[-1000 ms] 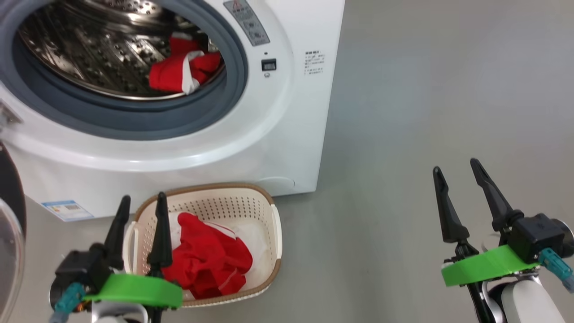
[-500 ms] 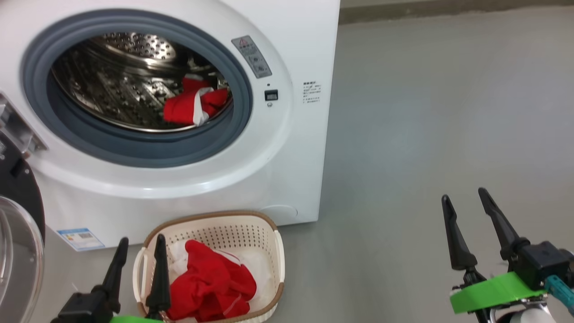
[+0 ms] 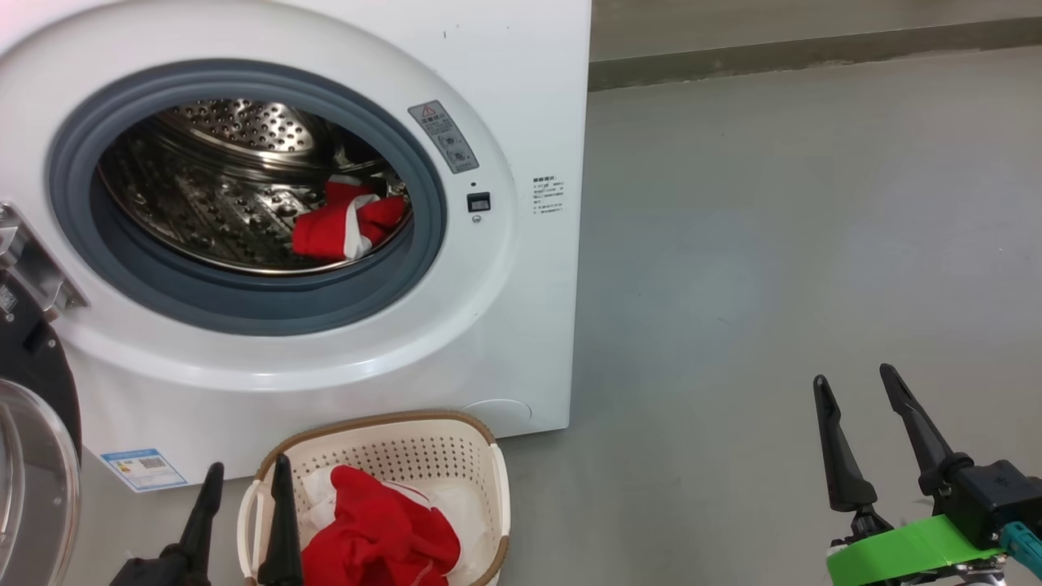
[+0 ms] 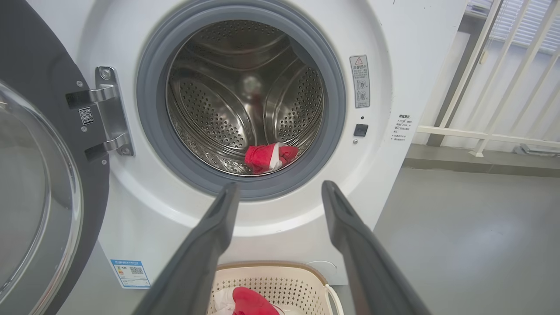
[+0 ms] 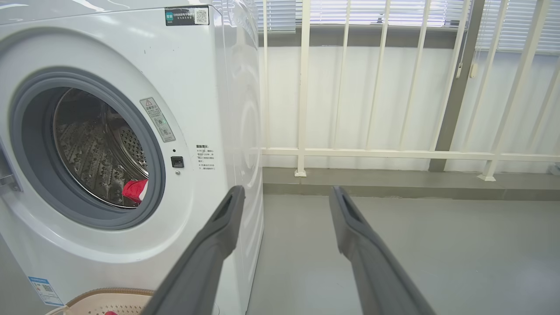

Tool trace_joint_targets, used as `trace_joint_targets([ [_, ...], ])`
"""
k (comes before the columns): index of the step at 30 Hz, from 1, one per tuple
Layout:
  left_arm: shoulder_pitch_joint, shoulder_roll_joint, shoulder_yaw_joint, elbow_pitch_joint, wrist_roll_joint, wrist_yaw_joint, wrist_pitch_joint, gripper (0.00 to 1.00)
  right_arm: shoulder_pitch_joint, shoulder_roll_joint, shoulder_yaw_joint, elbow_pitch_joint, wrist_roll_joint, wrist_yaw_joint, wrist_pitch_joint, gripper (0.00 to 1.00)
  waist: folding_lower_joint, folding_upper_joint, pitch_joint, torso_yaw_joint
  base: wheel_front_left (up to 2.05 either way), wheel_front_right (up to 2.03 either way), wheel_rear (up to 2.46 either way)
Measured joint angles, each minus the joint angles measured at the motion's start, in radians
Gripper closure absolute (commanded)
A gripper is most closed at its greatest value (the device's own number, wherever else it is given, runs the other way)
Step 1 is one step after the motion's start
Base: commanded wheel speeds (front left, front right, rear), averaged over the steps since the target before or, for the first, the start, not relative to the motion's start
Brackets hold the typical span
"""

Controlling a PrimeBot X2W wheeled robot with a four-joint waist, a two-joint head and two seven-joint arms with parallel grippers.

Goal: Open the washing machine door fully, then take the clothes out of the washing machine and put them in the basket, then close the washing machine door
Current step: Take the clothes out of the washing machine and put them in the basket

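**Camera tipped up — one piece to go**

Head view: everything sits lower than a second ago; nothing itself moved. Clothes (image 3: 374, 537) lie in the basket (image 3: 383, 419), one red piece (image 3: 342, 232) in the washing machine (image 3: 521, 81) drum. Left wrist: left gripper (image 4: 279, 186) spread, empty, facing it — washing machine door (image 4: 39, 197) wide open. Right wrist: right gripper (image 5: 286, 189) spread too.

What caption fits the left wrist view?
Open left gripper faces the washing machine, red garment in its drum, door open, basket below.

A smooth grey floor (image 3: 773, 244) runs back to a low grey kerb (image 5: 393, 183). On the kerb stands a white metal railing (image 5: 302, 87) (upright bars, one horizontal rail), with slatted window blinds (image 5: 385, 11) behind its top.
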Motion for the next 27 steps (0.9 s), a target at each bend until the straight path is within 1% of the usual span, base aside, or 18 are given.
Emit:
trace_joint_targets([
  [3, 0.000, 0.000, -0.010, 0.000, 0.000, 0.006, 0.000, 0.00, 0.000, 0.000, 0.005, 0.000, 0.000, 0.000, 0.000, 0.00, 0.0000, 0.0000, -0.004, -0.003, 0.00, 0.00, 0.00],
  [27, 0.000, 0.008, -0.024, -0.001, -0.021, 0.006, 0.000, 0.00, 0.000, 0.000, 0.025, 0.001, 0.000, 0.000, 0.000, 0.00, 0.0000, 0.0000, 0.005, -0.004, 0.00, 0.00, 0.00],
])
